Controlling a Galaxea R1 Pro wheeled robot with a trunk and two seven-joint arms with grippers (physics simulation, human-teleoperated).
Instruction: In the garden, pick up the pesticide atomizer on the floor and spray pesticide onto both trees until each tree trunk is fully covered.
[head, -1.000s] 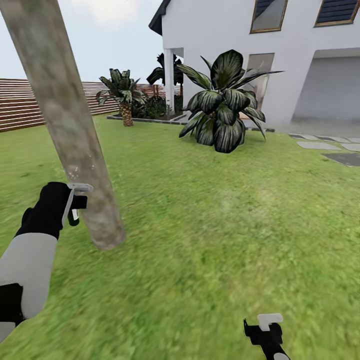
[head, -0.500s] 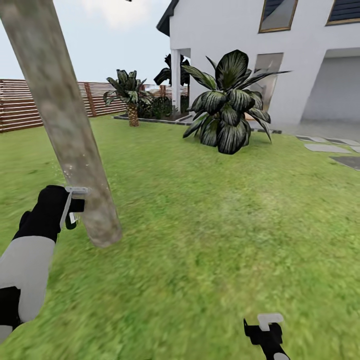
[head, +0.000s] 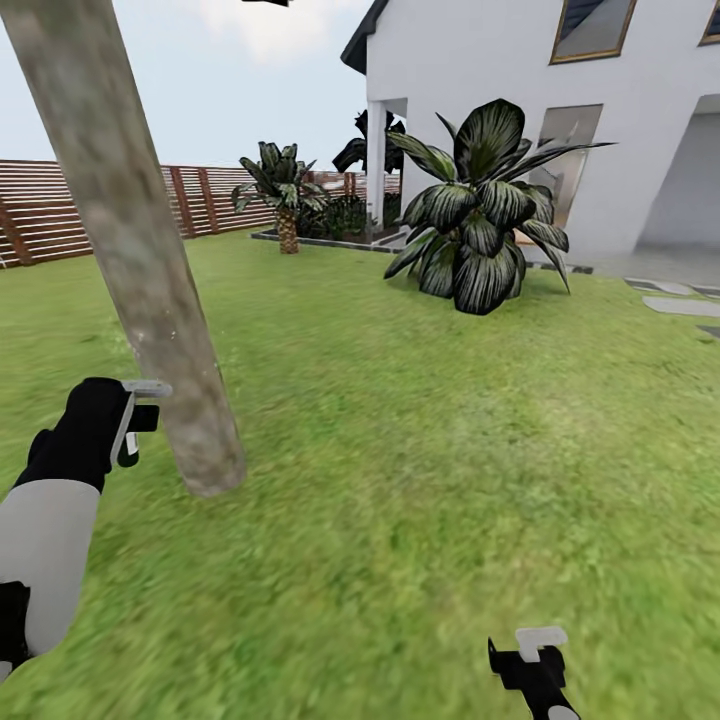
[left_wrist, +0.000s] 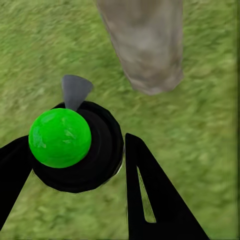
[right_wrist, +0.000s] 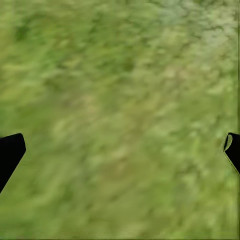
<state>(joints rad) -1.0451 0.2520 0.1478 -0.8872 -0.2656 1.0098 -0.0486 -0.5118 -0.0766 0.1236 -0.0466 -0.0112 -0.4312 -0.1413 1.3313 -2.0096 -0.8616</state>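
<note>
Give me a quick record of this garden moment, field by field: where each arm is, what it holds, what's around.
Place: lawn, slatted fence and white house behind
Left gripper: beside the leaning tree trunk, near its base, jaws closed on the sprayer
Nozzle: points toward the trunk's base
Right gripper: low over grass, jaws wide open, holding nothing
Other plants: broad-leaved shrub, small palm near the fence

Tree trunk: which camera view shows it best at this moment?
The head view: the tree trunk leans from the lawn up out of frame, beside the left gripper. The left wrist view catches just its base meeting grass. The right wrist view looks at lawn.
</note>
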